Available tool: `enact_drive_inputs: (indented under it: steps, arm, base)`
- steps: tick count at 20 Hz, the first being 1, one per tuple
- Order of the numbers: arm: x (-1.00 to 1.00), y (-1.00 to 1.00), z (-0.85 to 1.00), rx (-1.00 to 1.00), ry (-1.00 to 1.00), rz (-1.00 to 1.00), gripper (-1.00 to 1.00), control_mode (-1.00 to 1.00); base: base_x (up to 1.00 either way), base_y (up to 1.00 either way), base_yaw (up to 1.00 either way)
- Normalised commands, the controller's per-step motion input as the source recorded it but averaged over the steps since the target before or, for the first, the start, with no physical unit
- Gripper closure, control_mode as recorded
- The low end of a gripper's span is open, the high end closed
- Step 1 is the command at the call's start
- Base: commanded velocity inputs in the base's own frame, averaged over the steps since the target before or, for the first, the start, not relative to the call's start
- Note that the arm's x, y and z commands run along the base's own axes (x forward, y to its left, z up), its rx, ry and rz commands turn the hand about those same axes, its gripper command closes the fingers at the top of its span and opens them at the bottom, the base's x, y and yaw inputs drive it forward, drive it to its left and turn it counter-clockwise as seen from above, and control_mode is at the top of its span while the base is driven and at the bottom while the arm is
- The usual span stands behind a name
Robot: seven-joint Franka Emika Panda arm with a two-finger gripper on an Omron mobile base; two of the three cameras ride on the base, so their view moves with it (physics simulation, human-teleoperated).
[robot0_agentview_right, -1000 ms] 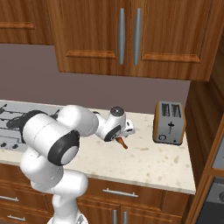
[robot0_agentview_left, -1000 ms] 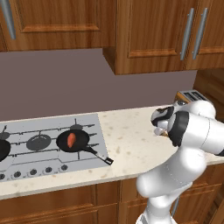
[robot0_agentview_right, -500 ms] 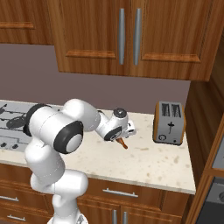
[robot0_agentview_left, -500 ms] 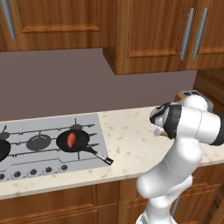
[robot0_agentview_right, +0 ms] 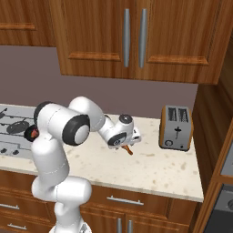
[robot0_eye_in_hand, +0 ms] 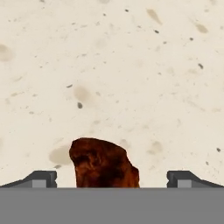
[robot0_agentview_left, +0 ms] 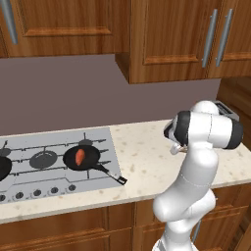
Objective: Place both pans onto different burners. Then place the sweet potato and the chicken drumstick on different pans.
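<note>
Hovering over the chicken drumstick [robot0_eye_in_hand: 104, 164] on the counter [robot0_eye_in_hand: 131, 78], the fingers [robot0_eye_in_hand: 41, 178] stand wide apart on either side, gripping nothing, left of the toaster [robot0_agentview_right: 176, 128].

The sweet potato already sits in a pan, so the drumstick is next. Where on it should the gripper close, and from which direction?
Come straight down onto the chicken drumstick, which lies flat on the speckled counter. The open gripper already has a fingertip on either side of its thick brown meaty end, so closing across that width looks best. The thin bone end seems likelier to slip.
</note>
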Motion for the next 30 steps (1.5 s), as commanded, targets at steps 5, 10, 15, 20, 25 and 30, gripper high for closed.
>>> enact_drive_inputs:
  steps: [5, 10, 15, 20, 25, 30]
  arm:
    - [0.28, 0.00, -0.27, 0.00, 0.07, 0.01, -1.00, -1.00]
    - [0.29, 0.00, -0.29, 0.00, 0.09, 0.01, 1.00, -1.00]
    - [0.08, 0.00, -0.18, 0.01, 0.07, 0.02, 1.00, -1.00]
    - [-0.08, 0.06, 0.02, 0.00, 0.00, 0.00, 1.00, -1.00]
    - [-0.33, 0.20, 0.19, 0.00, -0.06, 0.00, 1.00, -1.00]
    - [-0.51, 0.34, 0.23, 0.00, -0.12, 0.00, 1.00, -1.00]
  base:
    - [0.00, 0.00, 0.00]
    - [0.00, 0.00, 0.00]
    - [0.00, 0.00, 0.00]
    - [0.00, 0.00, 0.00]
    - [0.00, 0.00, 0.00]
    - [0.00, 0.00, 0.00]
